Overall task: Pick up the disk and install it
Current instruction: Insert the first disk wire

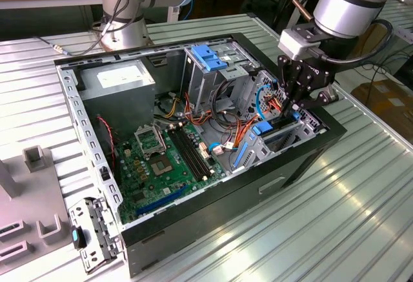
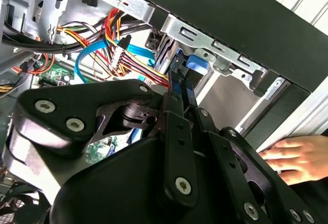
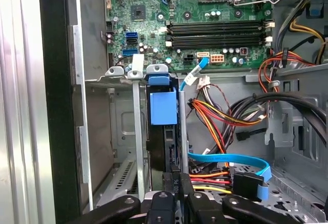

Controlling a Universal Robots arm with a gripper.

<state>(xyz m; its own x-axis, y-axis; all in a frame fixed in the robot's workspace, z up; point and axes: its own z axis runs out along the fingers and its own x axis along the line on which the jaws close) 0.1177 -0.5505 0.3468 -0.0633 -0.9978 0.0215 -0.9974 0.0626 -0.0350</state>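
Over the open computer case (image 1: 193, 133) on the worktop, in the exterior view, the pincer (image 1: 295, 104) reaches into the drive bay at the exterior view's right. In the second wrist view its fingers (image 2: 177, 93) pinch the disk (image 2: 192, 67) by its blue rail, presumably to guide it home. In the first wrist view the disk (image 3: 163, 131) stands edgewise between metal bay walls, cables alongside.

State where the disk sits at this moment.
The disk stands on edge in the metal drive bay at the computer case's front corner, on the exterior view's right. It lies directly beneath the end effector, beside the orange and blue cables.
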